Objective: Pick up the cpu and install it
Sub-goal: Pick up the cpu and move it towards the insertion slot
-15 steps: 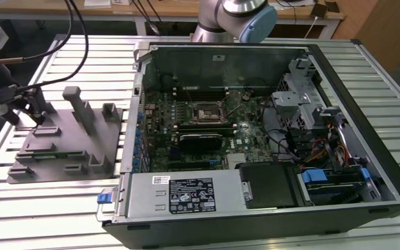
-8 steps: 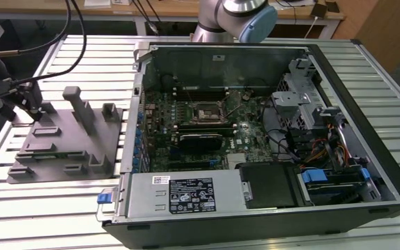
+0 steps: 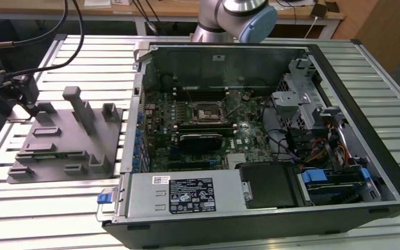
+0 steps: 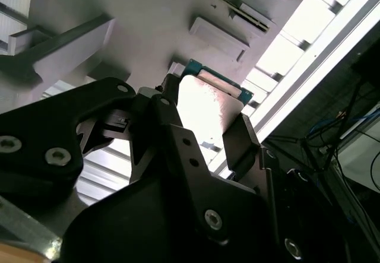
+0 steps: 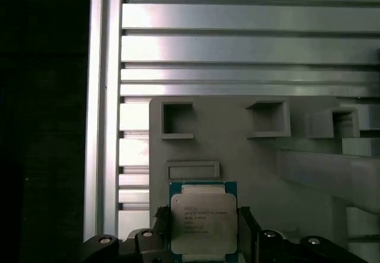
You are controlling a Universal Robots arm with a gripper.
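The cpu (image 5: 203,221), a small square chip with a silvery top and a green rim, sits between the black fingers (image 5: 246,222) of my gripper (image 5: 203,214), which is shut on two opposite edges of it. In the second wrist view the cpu (image 4: 209,104) shows bright between the fingers (image 4: 238,137) of the gripper (image 4: 205,113), just over the grey tray (image 4: 148,19). The chip hangs above the tray and does not rest on it. In the exterior view the gripper (image 3: 21,98) is at the tray's (image 3: 68,143) left end, far from the black socket frame (image 3: 209,113) on the motherboard.
An open computer case (image 3: 366,135) lies on the slatted aluminium table (image 3: 47,213), with a black finned block (image 3: 200,141) below the socket. The tray carries upright grey posts (image 3: 82,107) and square pockets (image 5: 177,120). Cables (image 3: 61,31) hang at the exterior view's left.
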